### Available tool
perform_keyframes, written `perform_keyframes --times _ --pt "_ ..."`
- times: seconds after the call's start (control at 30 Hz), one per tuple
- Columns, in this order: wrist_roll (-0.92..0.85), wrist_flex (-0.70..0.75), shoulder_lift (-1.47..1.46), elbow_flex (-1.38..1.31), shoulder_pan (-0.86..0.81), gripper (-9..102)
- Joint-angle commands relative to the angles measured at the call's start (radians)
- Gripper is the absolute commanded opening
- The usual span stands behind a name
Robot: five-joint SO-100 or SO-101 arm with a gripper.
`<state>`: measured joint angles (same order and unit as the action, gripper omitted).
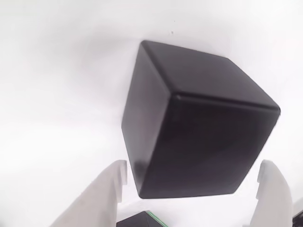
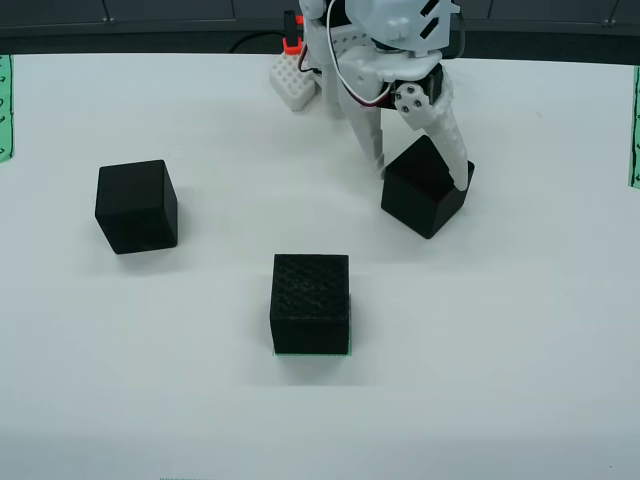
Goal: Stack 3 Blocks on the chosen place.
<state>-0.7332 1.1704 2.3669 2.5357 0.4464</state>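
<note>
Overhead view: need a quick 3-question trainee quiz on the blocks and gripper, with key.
1. True or false: the textured block already sits on the green striped patch.
2. How many blocks rest on the white table away from the patch?
3. The gripper is: A) shut on nothing, B) open, fingers either side of the smooth block, C) over the left block.

Key: 1 true; 2 two; 3 B. The view that rides on the gripper shows the smooth block between spread fingers.
</note>
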Motion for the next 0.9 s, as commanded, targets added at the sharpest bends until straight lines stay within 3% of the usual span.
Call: perform_keyframes --times 0.0,0.43,0.87 --pt "0.025 -0.011 -0.008 0.003 0.018 33" --pt "0.11 -0.074 -0.11 -0.003 0.044 32" --pt "0.137 -0.097 -0.13 0.0 0.052 22"
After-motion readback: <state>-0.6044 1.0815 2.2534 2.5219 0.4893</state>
